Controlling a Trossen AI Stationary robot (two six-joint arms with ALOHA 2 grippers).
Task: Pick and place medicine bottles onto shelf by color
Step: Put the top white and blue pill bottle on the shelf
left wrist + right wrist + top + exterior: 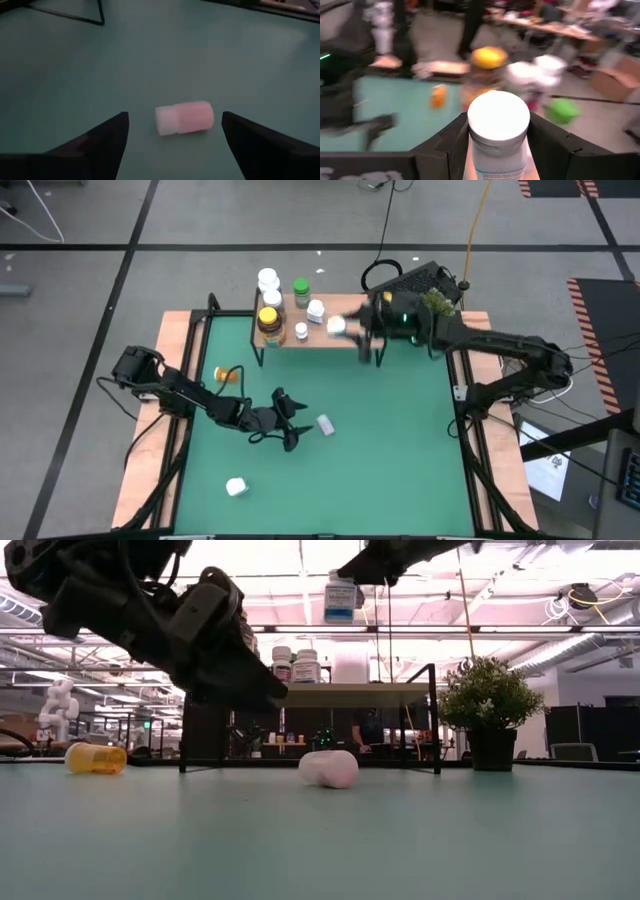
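Left gripper (pixel 298 423) spread by lying white bottle (pixel 325 424), right gripper (pixel 352 328) pinching white-capped bottle (pixel 498 131) (over shelf (pixel 320 332))

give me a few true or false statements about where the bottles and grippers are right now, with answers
1. The right gripper holds a white-capped bottle above the light wood shelf. True.
2. The left gripper is clamped on the small white bottle lying on its side. False: its fingers are open with the bottle lying just beyond them on the green tabletop.
3. The orange bottle stands upright on the shelf. False: it lies on the table, left of the shelf.
4. A green bottle stands on the shelf. True.
5. Another small white bottle sits near the table's front edge. True.
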